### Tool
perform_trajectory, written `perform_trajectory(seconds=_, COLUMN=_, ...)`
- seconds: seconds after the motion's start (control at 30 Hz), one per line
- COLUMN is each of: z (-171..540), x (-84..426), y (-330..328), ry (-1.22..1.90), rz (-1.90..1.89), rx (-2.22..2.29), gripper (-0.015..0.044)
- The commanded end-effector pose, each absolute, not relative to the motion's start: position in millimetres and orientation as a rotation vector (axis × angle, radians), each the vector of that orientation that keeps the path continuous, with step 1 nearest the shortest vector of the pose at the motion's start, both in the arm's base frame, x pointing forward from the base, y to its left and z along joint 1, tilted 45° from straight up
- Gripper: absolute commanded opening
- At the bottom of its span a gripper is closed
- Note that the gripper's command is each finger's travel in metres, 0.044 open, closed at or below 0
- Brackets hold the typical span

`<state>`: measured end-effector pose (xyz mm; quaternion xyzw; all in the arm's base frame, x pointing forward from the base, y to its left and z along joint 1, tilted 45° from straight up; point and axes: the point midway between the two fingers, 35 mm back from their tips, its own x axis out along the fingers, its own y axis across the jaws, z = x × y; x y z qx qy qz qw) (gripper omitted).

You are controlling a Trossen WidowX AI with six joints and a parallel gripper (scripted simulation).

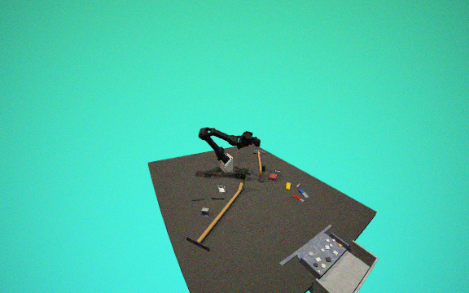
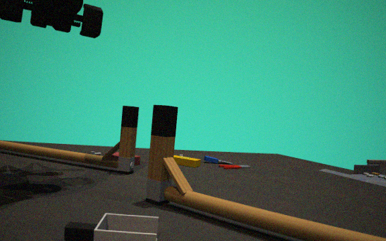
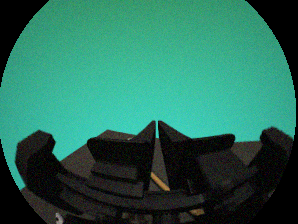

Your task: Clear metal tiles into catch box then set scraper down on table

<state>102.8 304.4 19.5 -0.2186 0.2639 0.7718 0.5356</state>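
Observation:
My gripper (image 1: 258,142) (image 3: 156,123) is shut and empty, raised in the air over the table's back part. The long scraper (image 1: 222,213) (image 2: 246,211) lies on the table with its wide dark blade at the near left; its black-topped grip post stands upright in the exterior view. My gripper is well above and away from it. Several small metal tiles (image 1: 335,252) (image 2: 384,178), pale, dark and one orange, lie on the steel bench plate (image 1: 317,243) (image 2: 354,177). The catch box (image 1: 345,273) adjoins the plate's far end; no tiles show in it.
A shorter scraper (image 1: 260,163) (image 2: 45,152) lies near the arm. A red block (image 1: 273,177), yellow block (image 1: 288,185) (image 2: 187,161), blue-handled tool (image 1: 303,193) and red-handled tool (image 1: 297,197) lie right. A small pale tray (image 1: 221,189), grey block (image 1: 205,210) and thin dark bars (image 1: 218,198) lie left.

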Motion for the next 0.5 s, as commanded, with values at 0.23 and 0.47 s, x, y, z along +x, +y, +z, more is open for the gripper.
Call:
perform_trajectory(seconds=0.23, z=22, x=145, y=309, ry=0.719, rz=1.673, rx=-0.515, gripper=0.0)
perform_trajectory(seconds=0.47, z=23, x=166, y=310, ry=0.767, rz=1.586, rx=-0.517, gripper=0.0)
